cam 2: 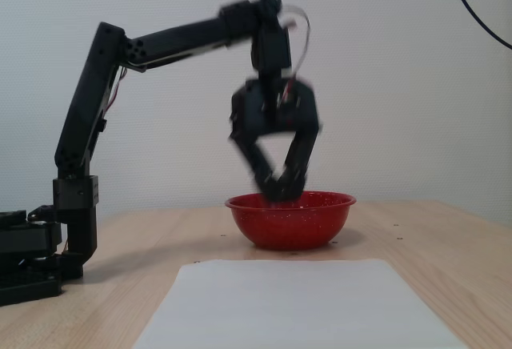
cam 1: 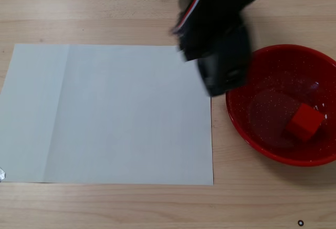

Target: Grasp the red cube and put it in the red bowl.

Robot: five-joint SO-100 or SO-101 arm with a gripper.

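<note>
Red on red is noted in a fixed view from above: the red cube (cam 1: 305,122) lies inside the red bowl (cam 1: 247,129), resting on the speckled floor toward the right side, free of any grip. Placement is thus judged done, with nothing left but clearing the arm. The cube is seen as small, plain-faced and sharp-edged, tilted slightly so that one corner points down-left. The bowl is glossy, with fine white flecks within. The hand (cam 1: 220,76) is smeared by motion over the bowl's left rim and the corner of the white paper sheet (cam 1: 105,113); its state cannot be told there. In a fixed view from the side, the hand (cam 2: 276,185) hangs just above the bowl (cam 2: 290,221) on the wooden worktop (cam 2: 416,253), fingertips drawn together and nothing held. The cube is hidden there by the bowl's wall.
</note>
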